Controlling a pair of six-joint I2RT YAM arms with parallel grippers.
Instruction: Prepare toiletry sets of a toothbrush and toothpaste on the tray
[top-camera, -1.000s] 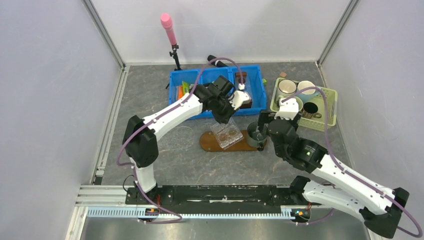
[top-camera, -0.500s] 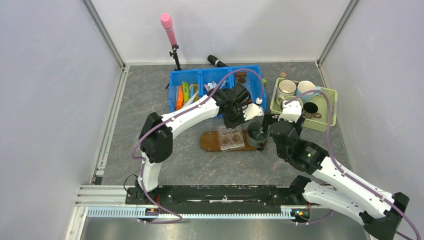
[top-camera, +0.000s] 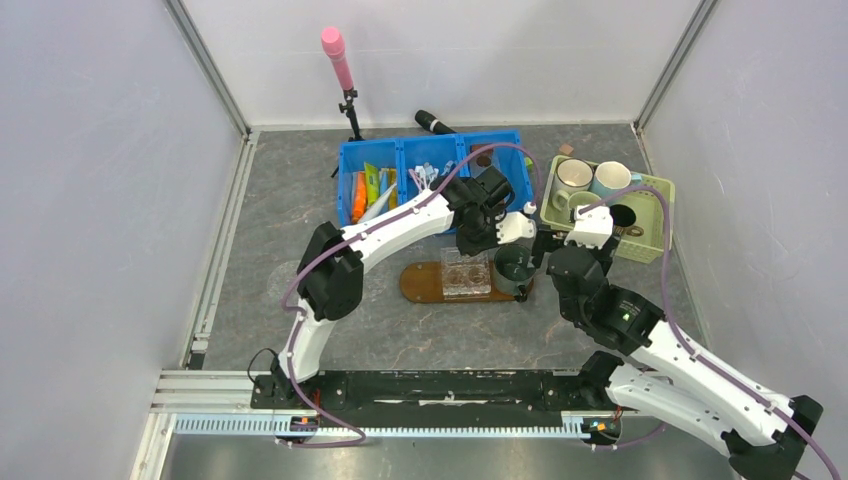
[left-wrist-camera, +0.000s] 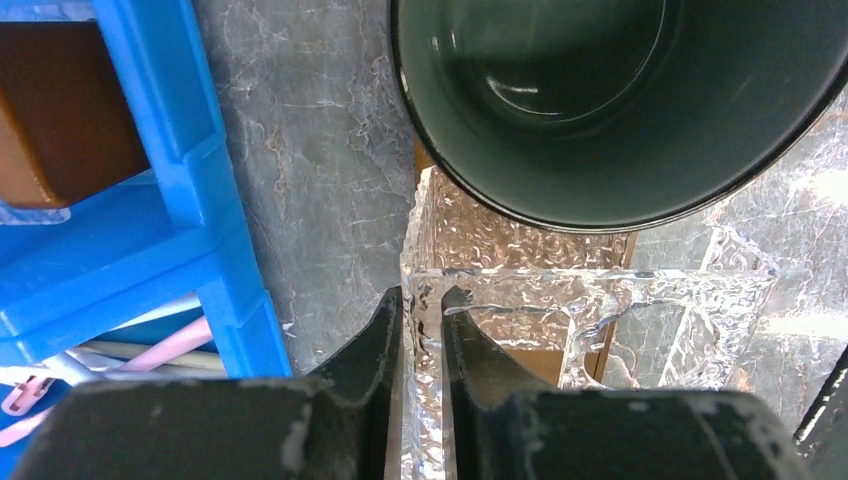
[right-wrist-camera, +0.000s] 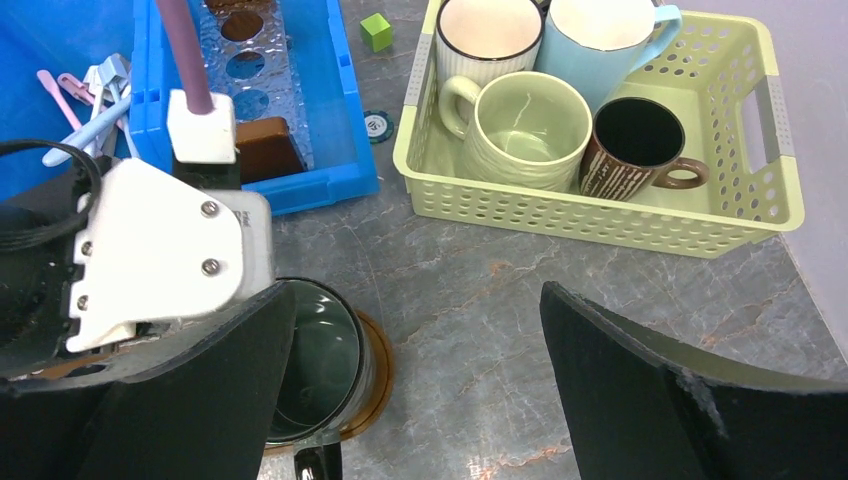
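Observation:
The dark brown oval tray (top-camera: 418, 284) lies in front of the blue bin (top-camera: 346, 190). A clear plastic holder (top-camera: 467, 273) and a dark green mug (top-camera: 515, 268) stand on it. My left gripper (left-wrist-camera: 420, 312) is shut on one wall of the holder (left-wrist-camera: 600, 300), next to the mug (left-wrist-camera: 620, 100). My right gripper (right-wrist-camera: 415, 300) is open and empty just right of the mug (right-wrist-camera: 315, 360). In the bin lie a light blue toothbrush (right-wrist-camera: 95, 125) among pink ones, a green toothpaste tube (top-camera: 372, 181) and a white one (top-camera: 378, 206).
A pale green basket (top-camera: 655, 228) of mugs stands right of the bin. A pink microphone on a stand (top-camera: 337, 55) and a black object (top-camera: 432, 122) are behind the bin. A green cube (right-wrist-camera: 376, 31) lies between bin and basket.
My left arm has carried the clear holder slightly down and to the right, from over the tray onto it, beside the mug. My right arm has shifted slightly right.

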